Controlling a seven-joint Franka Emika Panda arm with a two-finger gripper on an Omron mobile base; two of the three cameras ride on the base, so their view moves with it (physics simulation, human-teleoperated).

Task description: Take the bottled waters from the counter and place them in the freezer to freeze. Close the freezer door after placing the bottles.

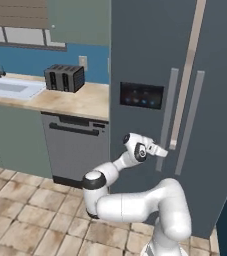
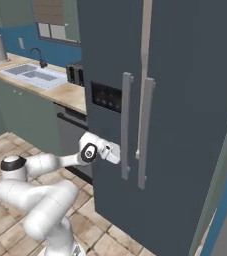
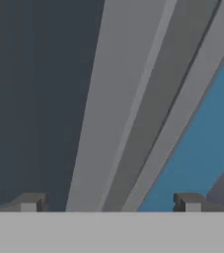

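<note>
Two blunt dark fingertips [image 3: 32, 201] stand spread wide apart with nothing between them, the gripper [image 3: 108, 203] hanging just before the long, flat grey handle [image 3: 108, 108] of the freezer door [image 1: 140, 60], a smooth matte slate slab with a glossy black dispenser panel [image 1: 141, 95] up beyond the hand. Off to the hand's left runs the counter [image 1: 77, 100], pale and marbled, carrying a boxy black toaster [image 1: 64, 77]; its near end is cut off, and whether the pads touch the handle is hard to make out.
</note>
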